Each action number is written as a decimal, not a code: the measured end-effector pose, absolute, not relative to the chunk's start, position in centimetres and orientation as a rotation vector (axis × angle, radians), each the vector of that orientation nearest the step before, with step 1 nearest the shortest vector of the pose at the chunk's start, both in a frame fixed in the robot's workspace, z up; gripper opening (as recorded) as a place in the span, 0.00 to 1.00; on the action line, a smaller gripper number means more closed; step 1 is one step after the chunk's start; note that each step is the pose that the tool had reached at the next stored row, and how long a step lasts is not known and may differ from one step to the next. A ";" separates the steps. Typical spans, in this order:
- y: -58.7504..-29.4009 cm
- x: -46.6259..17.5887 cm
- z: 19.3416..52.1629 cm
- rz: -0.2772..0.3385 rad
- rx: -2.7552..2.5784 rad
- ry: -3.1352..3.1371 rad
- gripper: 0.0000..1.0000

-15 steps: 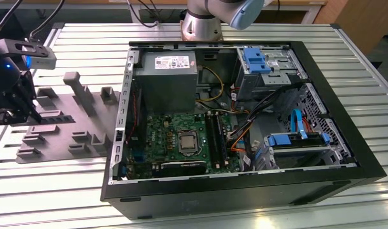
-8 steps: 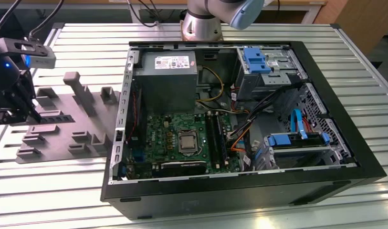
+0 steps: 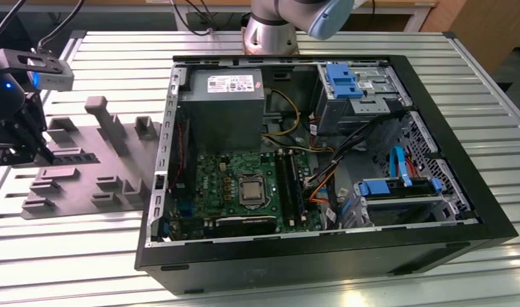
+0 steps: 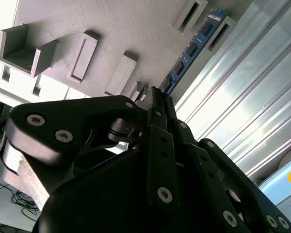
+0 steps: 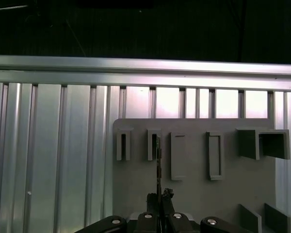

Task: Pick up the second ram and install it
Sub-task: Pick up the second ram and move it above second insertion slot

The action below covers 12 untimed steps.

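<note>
The second ram (image 4: 194,48) is a thin blue stick with dark chips. It stands on edge over the slot holders of the grey fixture plate (image 4: 111,29). In the first wrist view the second ram (image 5: 158,162) shows edge-on, running from a slot holder to my fingertips. My gripper (image 4: 160,94) has its black fingers drawn together on the stick's near end. In the exterior view my gripper (image 3: 36,148) hangs at the far left over the fixture plate (image 3: 89,176), with the second ram (image 3: 72,157) just to its right. The black slot rails (image 3: 290,182) lie on the motherboard inside the open computer case (image 3: 328,256).
The case lies open on a slatted metal table (image 3: 72,256). It holds a grey power supply (image 3: 221,109), drive cages with blue clips (image 3: 345,80), and loose cables (image 3: 328,173). The arm's base (image 3: 272,29) stands behind the case. Raised grey holders (image 3: 106,121) stick up from the fixture plate.
</note>
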State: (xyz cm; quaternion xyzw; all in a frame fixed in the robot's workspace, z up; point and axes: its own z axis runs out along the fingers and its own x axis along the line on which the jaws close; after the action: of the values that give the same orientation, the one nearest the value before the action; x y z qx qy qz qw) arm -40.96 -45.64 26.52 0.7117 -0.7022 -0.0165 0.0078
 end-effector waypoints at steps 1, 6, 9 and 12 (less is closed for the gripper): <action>-45.6 -41.0 26.5 -0.052 2.225 -2.195 0.14; -45.6 -41.0 26.6 -0.052 2.225 -2.195 0.14; -45.6 -41.0 26.7 -0.052 2.225 -2.195 0.14; -45.6 -41.0 26.7 -0.052 2.225 -2.195 0.14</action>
State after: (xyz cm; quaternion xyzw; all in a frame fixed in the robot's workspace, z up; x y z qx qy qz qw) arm -40.96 -45.64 26.72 0.7117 -0.7022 -0.0165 0.0078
